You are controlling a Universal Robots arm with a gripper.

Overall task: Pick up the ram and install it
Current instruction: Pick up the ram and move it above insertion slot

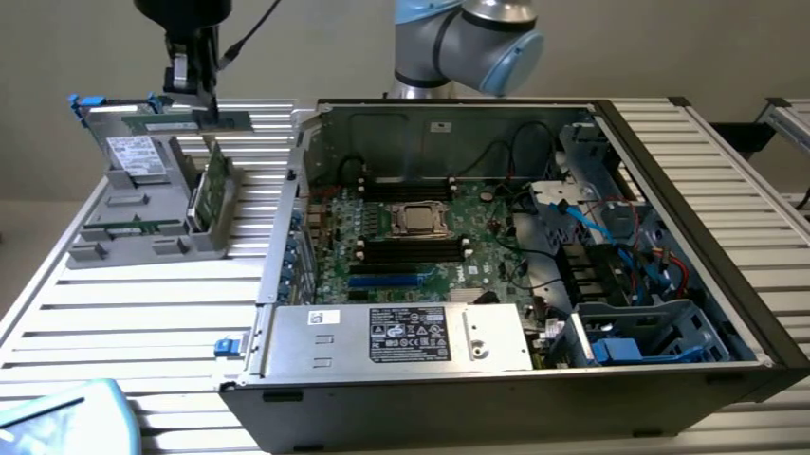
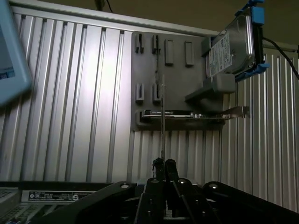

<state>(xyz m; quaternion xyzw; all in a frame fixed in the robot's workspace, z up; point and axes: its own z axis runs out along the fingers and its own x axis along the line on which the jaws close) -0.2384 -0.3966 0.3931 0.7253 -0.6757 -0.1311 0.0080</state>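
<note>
wrist view: fingers (image 2: pixel 158 166) pinch the ram (image 2: pixel 162 116) over grey rack (image 2: pixel 145 70).

You are seeing the ram (image 2: pixel 162 116) edge-on from the wrist, showing as a long, thin dark line. The gripper (image 2: pixel 163 163) is pinching one long edge, fingers closed on it. It is hanging level above the grey holder (image 2: pixel 145 60), at the table's (image 1: pixel 152 313) far corner on the exterior view's left.
</note>
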